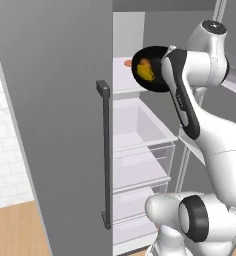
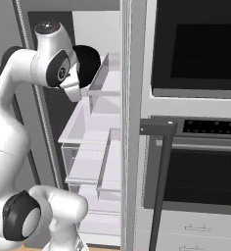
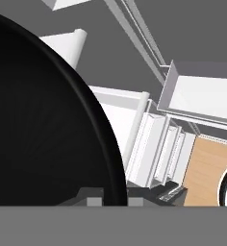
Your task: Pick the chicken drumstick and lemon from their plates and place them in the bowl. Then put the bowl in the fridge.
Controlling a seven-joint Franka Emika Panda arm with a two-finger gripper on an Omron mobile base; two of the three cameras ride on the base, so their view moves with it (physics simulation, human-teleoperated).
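The black bowl (image 1: 156,80) hangs tilted on edge inside the open fridge (image 1: 55,125), at the height of an upper white shelf (image 1: 125,80). In it lie the yellow lemon (image 1: 147,73) and the orange-brown chicken drumstick (image 1: 144,63). In the right base view the bowl (image 2: 90,60) shows dark behind the wrist. My gripper (image 3: 113,201) is shut on the bowl's rim, and the bowl's black wall (image 3: 43,125) covers the left of the hand view. The plates are out of view.
The grey fridge door with its dark bar handle (image 1: 106,155) stands open at the left. White drawers and shelves (image 2: 88,147) sit below the bowl. A small reddish item (image 1: 128,63) lies on the upper shelf. A black wall oven (image 2: 200,49) stands to the right.
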